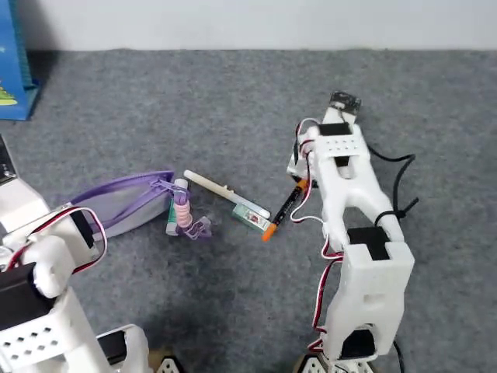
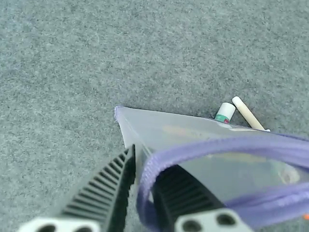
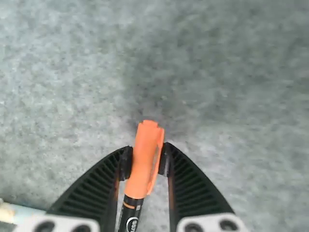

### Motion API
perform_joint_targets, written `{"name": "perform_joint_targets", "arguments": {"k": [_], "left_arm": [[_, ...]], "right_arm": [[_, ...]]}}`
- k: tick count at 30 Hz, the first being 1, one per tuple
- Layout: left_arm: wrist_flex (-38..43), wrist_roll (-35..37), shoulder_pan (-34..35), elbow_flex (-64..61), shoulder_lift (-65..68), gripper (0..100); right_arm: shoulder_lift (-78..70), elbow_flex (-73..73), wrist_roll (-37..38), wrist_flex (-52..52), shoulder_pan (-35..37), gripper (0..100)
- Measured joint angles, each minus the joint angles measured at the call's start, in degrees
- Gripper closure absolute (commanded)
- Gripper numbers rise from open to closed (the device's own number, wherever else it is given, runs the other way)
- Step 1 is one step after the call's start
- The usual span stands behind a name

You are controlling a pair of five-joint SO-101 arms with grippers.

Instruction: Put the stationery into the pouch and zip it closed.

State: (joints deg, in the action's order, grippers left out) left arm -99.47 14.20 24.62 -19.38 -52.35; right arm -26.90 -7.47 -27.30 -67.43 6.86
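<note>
Left end effector (image 2: 142, 162) is clamped on the edge of the purple pouch (image 2: 217, 164). Right end effector (image 3: 145, 150) has the pen (image 3: 144, 169) pinched tight by its orange end.

Grey carpet (image 1: 233, 101) across the frame. Lying on it, centre left: purple pouch (image 1: 128, 200); at its right end, green-and-white tube (image 1: 172, 217) and pink item (image 1: 184, 211). Right of these: slanted cream stick (image 1: 210, 183), green-and-white eraser (image 1: 250, 217). Upper left: blue box (image 1: 12, 66).

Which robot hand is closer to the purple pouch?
Left. The left gripper is pinching the edge of the purple pouch. The right gripper is apart from it, holding an orange-capped pen beyond the other stationery.
</note>
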Motion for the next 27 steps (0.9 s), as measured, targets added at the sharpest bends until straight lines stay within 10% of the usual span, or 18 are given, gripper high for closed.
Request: {"name": "perform_joint_targets", "arguments": {"k": [27], "left_arm": [[0.0, 0.0, 0.0, 0.0, 0.0, 99]], "right_arm": [[53.0, -3.1, 0.8, -20.4, 15.6, 99.1]]}}
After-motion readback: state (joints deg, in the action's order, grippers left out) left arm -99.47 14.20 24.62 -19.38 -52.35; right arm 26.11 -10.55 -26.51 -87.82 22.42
